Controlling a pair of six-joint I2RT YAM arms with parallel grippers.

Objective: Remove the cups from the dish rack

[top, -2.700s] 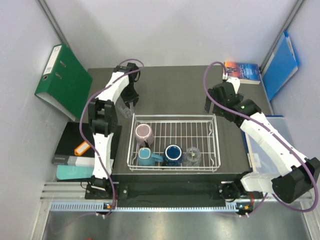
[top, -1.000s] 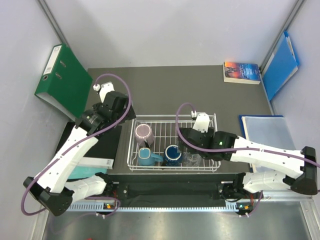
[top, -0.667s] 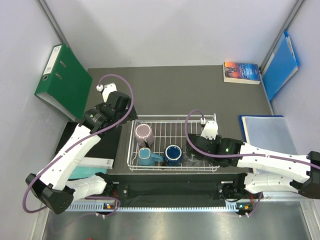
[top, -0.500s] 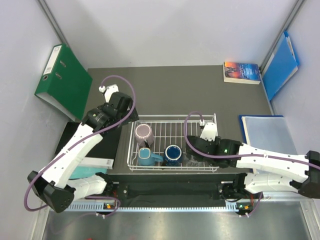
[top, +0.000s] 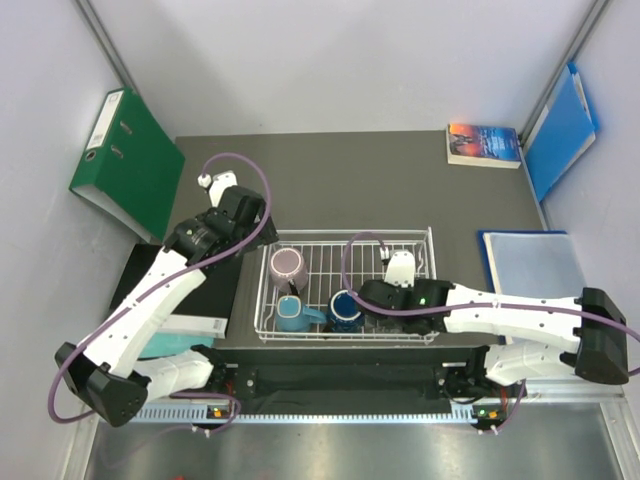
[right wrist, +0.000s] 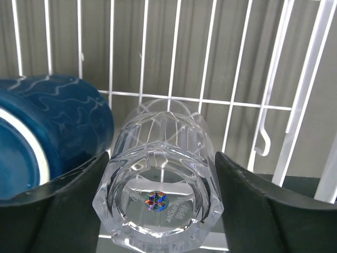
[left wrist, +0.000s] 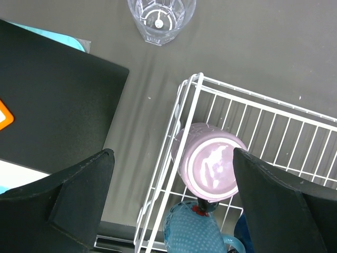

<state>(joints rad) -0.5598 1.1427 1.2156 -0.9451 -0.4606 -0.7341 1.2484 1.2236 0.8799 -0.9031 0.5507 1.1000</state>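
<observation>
My right gripper (right wrist: 160,211) straddles a clear tumbler (right wrist: 160,163) beside the navy mug (right wrist: 58,121) in the dish rack (top: 355,262); I cannot tell whether it is clamped. My left gripper (left wrist: 174,205), spread wide, hovers above the pink mug (left wrist: 210,163) in the rack's corner.

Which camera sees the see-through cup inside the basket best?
The right wrist view: the clear tumbler fills the frame between the right gripper's fingers. The top view hides it under the right arm. The left wrist view misses it, showing only another tumbler on the table.

Pink mug (left wrist: 210,168); wavy-streaked navy mug (right wrist: 58,118); clear tumbler (right wrist: 158,168)
</observation>
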